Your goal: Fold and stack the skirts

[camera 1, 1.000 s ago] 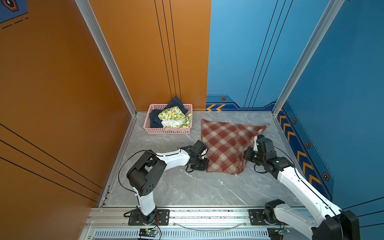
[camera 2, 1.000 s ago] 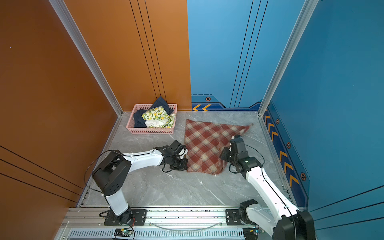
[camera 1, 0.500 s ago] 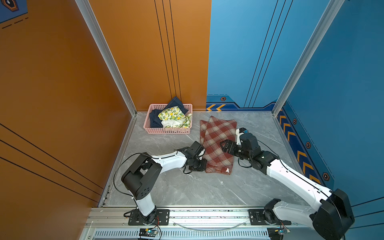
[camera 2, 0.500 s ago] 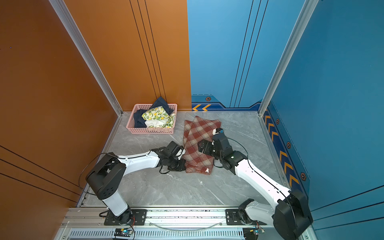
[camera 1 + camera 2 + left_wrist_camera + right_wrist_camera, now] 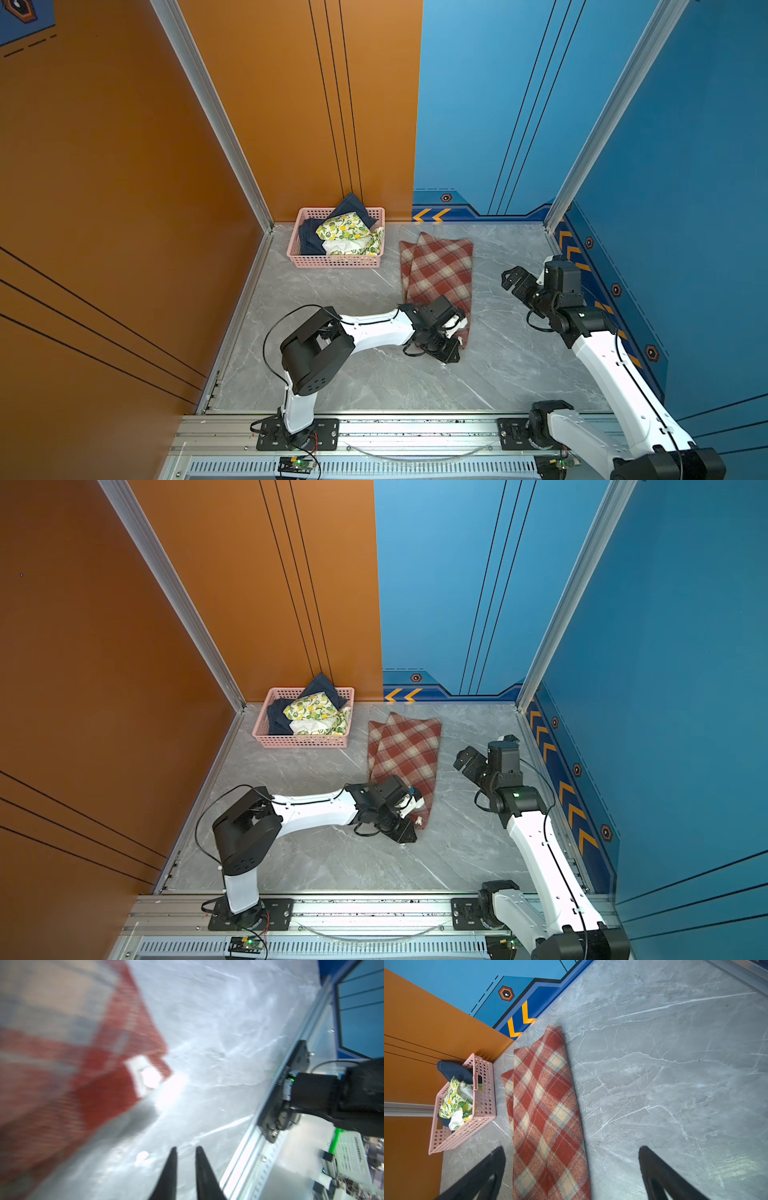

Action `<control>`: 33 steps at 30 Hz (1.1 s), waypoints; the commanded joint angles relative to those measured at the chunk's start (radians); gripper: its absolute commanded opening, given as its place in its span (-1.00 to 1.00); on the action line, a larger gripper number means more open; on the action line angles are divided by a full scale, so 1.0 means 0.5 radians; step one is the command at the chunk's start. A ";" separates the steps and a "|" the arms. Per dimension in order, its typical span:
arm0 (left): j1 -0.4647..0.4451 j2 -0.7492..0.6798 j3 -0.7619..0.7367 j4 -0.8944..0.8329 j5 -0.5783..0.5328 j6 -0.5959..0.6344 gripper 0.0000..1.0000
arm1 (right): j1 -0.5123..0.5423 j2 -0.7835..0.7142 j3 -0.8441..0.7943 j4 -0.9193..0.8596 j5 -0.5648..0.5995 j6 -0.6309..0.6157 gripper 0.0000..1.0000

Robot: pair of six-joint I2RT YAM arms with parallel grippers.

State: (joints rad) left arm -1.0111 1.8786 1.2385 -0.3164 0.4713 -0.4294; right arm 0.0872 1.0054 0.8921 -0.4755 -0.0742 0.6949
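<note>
The rust-red and cream plaid skirt [image 5: 440, 270] [image 5: 405, 746] [image 5: 546, 1105] lies folded into a long narrow strip on the grey table. Its near corner, with a white label, shows blurred in the left wrist view [image 5: 93, 1088]. My left gripper [image 5: 448, 354] [image 5: 405, 833] [image 5: 186, 1149] sits at that near end, slightly open over bare table and holding nothing. My right gripper [image 5: 511, 279] [image 5: 463, 756] [image 5: 572, 1149] hangs wide open and empty to the right of the skirt. The lemon-print skirt [image 5: 347, 235] [image 5: 313, 715] [image 5: 454, 1099] and the denim skirt [image 5: 309, 243] [image 5: 276, 723] [image 5: 452, 1070] lie crumpled in the basket.
The pink perforated basket [image 5: 332, 261] [image 5: 299, 742] [image 5: 485, 1093] stands at the back left, against the orange wall. Blue walls close the back and right. An aluminium rail [image 5: 395, 428] with both arm bases runs along the front edge.
My right gripper carried the skirt's right side over to the left, let go, and drew back to the right, open. My left gripper parted slightly and lost its hold on the skirt's near edge.
</note>
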 commanded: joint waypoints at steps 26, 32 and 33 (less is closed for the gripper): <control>1.337 -1.185 -0.627 -0.507 -0.615 -0.067 0.54 | 1.477 1.738 0.964 -0.199 0.456 -0.498 0.73; 1.412 -1.173 -0.588 -0.498 -0.577 -0.046 0.54 | 1.516 1.848 0.936 -0.249 0.504 -0.518 0.52; 1.419 -1.167 -0.579 -0.502 -0.574 -0.045 0.54 | 1.524 1.857 0.918 -0.252 0.513 -0.520 0.50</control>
State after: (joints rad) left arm -0.3126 1.3087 0.9344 -0.5434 0.1898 -0.4675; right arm 0.8410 1.9224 1.3556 -0.5495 0.1349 0.4561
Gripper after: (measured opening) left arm 0.772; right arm 0.758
